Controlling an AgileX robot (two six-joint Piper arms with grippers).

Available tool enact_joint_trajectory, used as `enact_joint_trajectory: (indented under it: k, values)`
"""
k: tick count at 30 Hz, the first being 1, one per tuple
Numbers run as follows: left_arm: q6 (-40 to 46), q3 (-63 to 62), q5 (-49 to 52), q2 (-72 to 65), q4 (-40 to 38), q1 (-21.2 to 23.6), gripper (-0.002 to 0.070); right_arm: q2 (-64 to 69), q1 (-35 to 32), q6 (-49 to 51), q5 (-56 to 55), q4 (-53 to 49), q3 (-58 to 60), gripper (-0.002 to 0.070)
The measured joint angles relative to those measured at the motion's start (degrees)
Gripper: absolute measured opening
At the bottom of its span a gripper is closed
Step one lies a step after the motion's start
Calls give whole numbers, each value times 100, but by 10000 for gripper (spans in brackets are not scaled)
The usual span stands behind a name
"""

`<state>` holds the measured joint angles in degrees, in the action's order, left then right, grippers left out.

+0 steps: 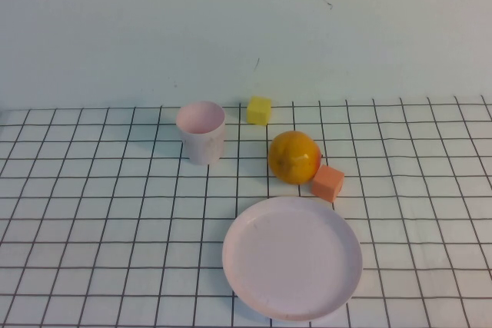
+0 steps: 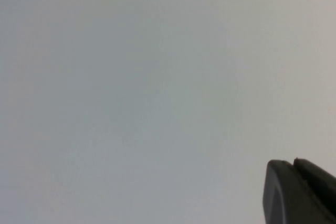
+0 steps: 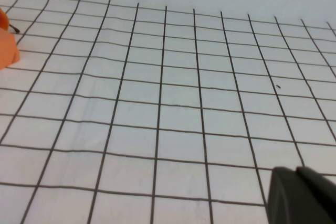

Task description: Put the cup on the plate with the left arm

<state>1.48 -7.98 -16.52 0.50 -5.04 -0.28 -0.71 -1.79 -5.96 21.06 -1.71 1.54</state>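
Observation:
The pale pink cup [image 1: 201, 131] stands upright and empty on the grid-lined table [image 1: 92, 213], toward the back and left of centre. The round pale pink plate [image 1: 292, 257] lies empty near the front edge, to the right of and nearer than the cup. Neither arm shows in the high view. In the left wrist view my left gripper [image 2: 292, 162] is shut on nothing, its black fingertips pressed together against a blank pale wall. In the right wrist view my right gripper [image 3: 295, 170] hangs over bare grid cloth, also shut and empty.
An orange fruit [image 1: 294, 157] sits between cup and plate, touching a small orange cube [image 1: 328, 183] just behind the plate's rim. A yellow cube [image 1: 259, 110] lies at the back beside the cup. The orange cube [image 3: 5, 45] also shows at the edge of the right wrist view.

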Motion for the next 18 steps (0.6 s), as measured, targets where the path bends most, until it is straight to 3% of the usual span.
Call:
enact_joint_trajectory:
  k: [3,10,18]
  values:
    - [439,-848,742,-89,-11,0,-3,0,0,0,0,0,0,-2]
    - [861,-2168,1379,-956,50,0,-3,0,0,0,0,0,0,-2]
    - [920,-3853,4600,-3036,-203,0,-3,0,0,0,0,0,0,-2]
